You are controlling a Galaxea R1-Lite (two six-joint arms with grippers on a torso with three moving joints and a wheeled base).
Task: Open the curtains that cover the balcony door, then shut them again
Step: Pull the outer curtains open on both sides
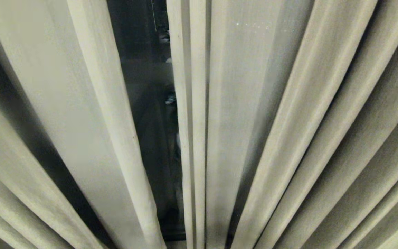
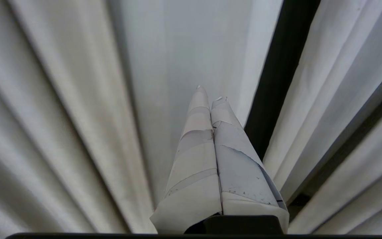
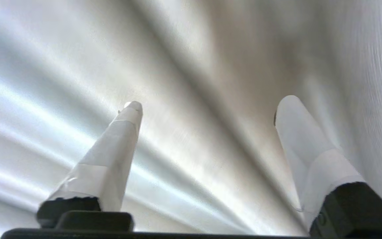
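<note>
Pleated curtains beyond spread right fingers

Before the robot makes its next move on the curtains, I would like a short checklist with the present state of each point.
1. Right claw open, nothing between its fingers: ok.
2. Right claw faces curtain fabric: ok; which panel or edge, cannot tell.
3. Left claw shut and empty, pointing at the left curtain panel beside the gap: ok.
4. Curtains fully closed: not ok; a narrow gap in the head view shows the dark balcony door between the left panel and the right curtain panel.
5. Either claw seen from the head view: not ok, neither shows there.
6. Fabric caught on a claw: none seen, ok.
</note>
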